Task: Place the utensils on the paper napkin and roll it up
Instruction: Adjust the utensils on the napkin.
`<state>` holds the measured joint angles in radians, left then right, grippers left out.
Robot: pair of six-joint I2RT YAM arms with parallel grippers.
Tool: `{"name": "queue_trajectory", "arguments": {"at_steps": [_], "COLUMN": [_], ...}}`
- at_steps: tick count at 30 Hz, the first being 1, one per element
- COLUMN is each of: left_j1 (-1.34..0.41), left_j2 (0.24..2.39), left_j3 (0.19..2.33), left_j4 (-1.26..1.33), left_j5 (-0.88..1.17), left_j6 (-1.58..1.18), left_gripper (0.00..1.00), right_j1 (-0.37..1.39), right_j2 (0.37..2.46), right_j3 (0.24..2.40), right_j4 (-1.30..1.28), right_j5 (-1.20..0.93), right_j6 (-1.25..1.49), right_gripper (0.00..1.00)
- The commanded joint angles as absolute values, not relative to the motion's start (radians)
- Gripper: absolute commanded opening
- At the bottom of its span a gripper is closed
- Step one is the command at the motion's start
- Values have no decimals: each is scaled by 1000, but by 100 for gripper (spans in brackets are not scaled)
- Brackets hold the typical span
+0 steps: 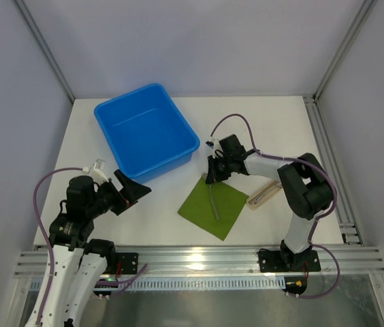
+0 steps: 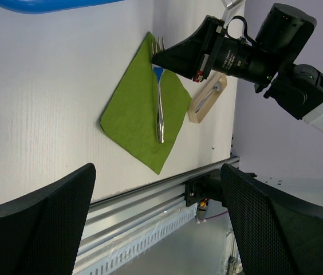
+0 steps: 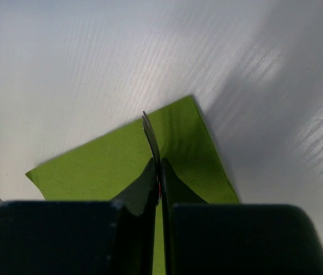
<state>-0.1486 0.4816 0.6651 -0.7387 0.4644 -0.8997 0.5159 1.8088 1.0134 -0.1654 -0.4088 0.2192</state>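
While the desk (image 1: 274, 129) carries a blue bin (image 1: 146, 129) beyond the green napkin (image 1: 199, 208), a fork (image 2: 160, 114) rests along the napkin, its neck pinched by the right fingers (image 3: 150, 186) over the napkin's far corner; the left fingers (image 2: 41, 223), spread wide, hang well left of it.

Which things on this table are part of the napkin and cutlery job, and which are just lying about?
Job: green square paper napkin; slim silvery metal fork lying on it, tine end pinched by the right gripper; second silvery piece in the beige wooden tray.
Lying about: blue plastic tub; beige wooden tray; left gripper, open, holding nothing.
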Motion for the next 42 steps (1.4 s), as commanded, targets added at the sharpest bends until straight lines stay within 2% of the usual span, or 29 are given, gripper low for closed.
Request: {"name": "queue_trajectory", "arguments": {"at_steps": [1,35,42], "left_j1": [-152,-150,-150], "left_j2": [479,469,463], "left_j3": [675,655,660], "left_j4": [-726,-726,-733], "left_j5": [472,476,474], "left_j6": [-876,-880,-879], "left_gripper": [91,91,91], "right_j1": [518,518,519], "right_j2": [1822,1829,1824], "right_j3": [1049,1052,1045], "right_j4": [-133,-140,-143], "right_j5": [-391,-373,-351], "right_j6": [216,209,209], "right_gripper": [4,4,9]}}
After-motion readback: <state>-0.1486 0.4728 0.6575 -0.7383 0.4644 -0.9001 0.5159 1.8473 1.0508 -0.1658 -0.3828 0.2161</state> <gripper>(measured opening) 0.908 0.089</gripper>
